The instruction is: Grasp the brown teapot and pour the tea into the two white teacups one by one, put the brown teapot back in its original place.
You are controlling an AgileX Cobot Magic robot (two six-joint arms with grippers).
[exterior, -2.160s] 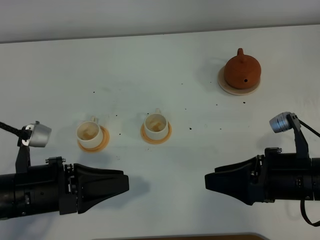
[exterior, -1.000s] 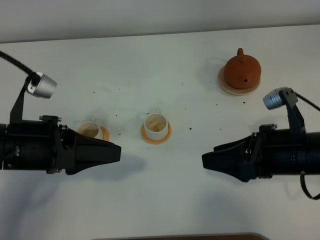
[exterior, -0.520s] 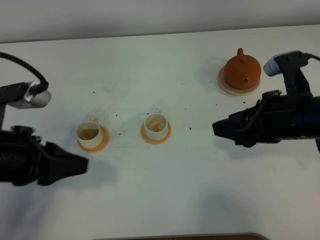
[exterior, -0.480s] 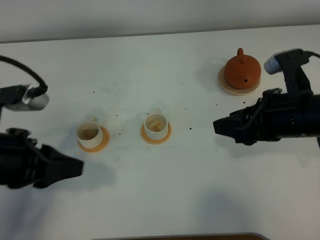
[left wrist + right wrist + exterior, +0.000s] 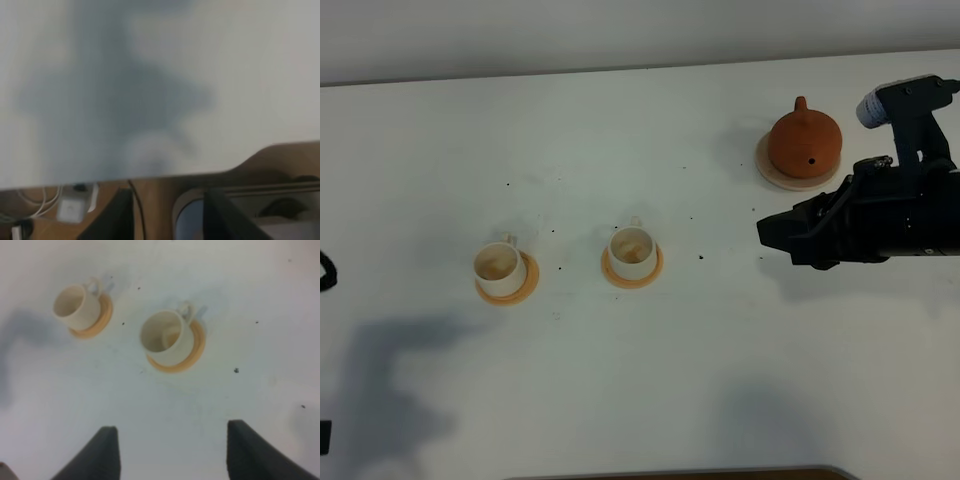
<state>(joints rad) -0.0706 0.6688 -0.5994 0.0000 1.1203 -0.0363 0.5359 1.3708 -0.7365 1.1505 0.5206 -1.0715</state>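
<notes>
The brown teapot (image 5: pixel 804 143) sits upright at the far right of the desk (image 5: pixel 650 380). It rests squarely on the pale beige saucer (image 5: pixel 770 172), whose rim shows around its near and left sides. The pot is round, squat, reddish-brown clay with its lid on. A short projection points toward the far edge, probably the spout, though from overhead it is hard to tell from the handle. Two white teacups stand upright left of centre, side by side and apart, each on an orange coaster (image 5: pixel 530 283). The left teacup (image 5: pixel 499 267) lies slightly nearer than the right teacup (image 5: pixel 631 249). Both small handles point to the far side, and both insides look tan-tinted.
</notes>
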